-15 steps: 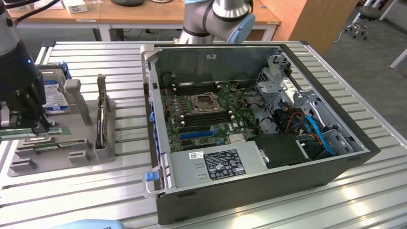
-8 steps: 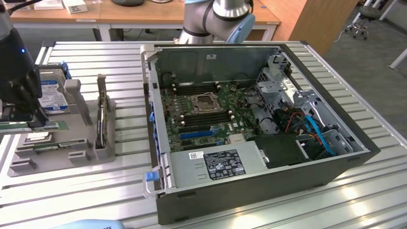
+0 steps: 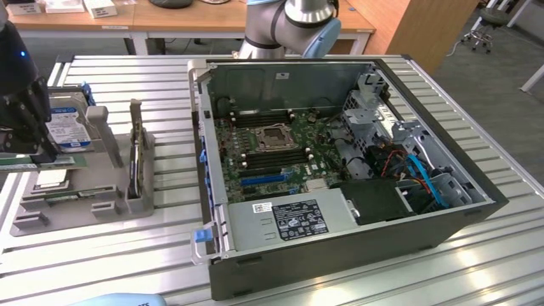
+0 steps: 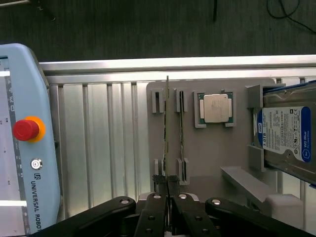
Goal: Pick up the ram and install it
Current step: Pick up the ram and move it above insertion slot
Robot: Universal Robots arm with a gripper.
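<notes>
Gripper (image 4: 168, 183) fingers pinched almost shut on the ram (image 4: 168, 123). My concern is that this thin edge-grip lets it tilt and snag the holder (image 4: 212, 148) slots.

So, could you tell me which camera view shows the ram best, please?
The wrist view: the ram shows edge-on beyond the fingers, pinched near its middle by the shut claw. The exterior view gives a short green stretch of it under the claw, at that view's left edge.

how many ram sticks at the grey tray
2. One ram stick is in the shut end effector, by the grey tray's outer slot. The second stick sits in the next slot, nearer the processor chip.
</notes>
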